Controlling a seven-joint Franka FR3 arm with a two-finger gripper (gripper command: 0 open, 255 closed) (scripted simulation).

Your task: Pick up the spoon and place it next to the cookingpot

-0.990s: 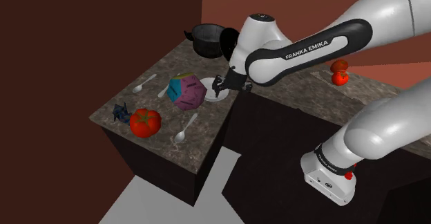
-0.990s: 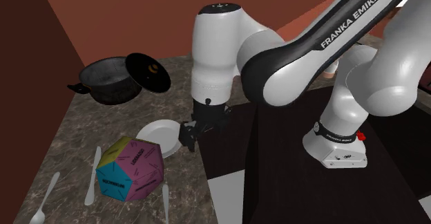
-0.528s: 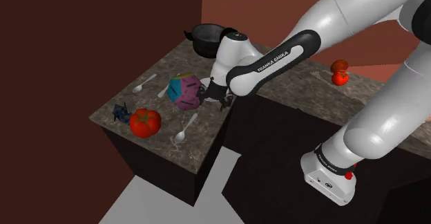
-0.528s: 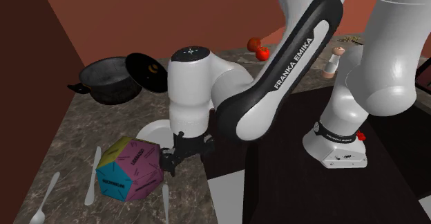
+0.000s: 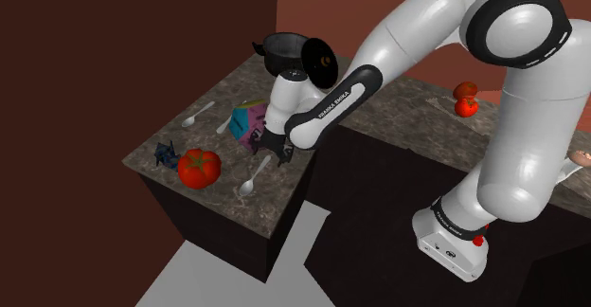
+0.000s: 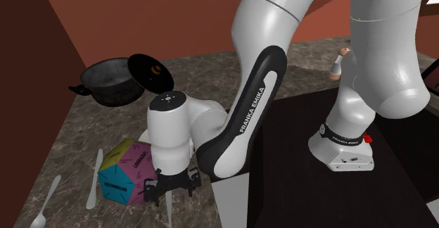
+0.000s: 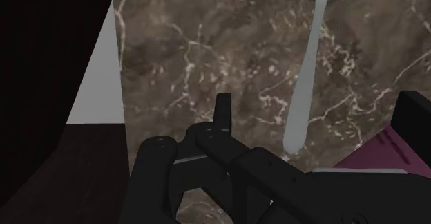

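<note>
Since half a second ago the arm has swung down from beside the plate, past the many-coloured die (image 6: pixel 130 170), towards the counter's (image 6: pixel 70 138) front edge. Its gripper (image 6: pixel 170 191) now hangs low over the stone, just beside the die, with its fingers spread apart and nothing between them gripped. In the wrist view the white spoon (image 7: pixel 310 63) lies flat on the counter. The end of its handle falls between the two open fingers, neither of which touches it, and its bowl points away from the hand. In the shoulder view the spoon reaches from under the gripper towards the front edge, near the tomato (image 5: pixel 199 166). The black pot (image 6: pixel 109 82), with its lid (image 6: pixel 151 73) leaning against it, stands at the counter's far end, well apart from the spoon.
</note>
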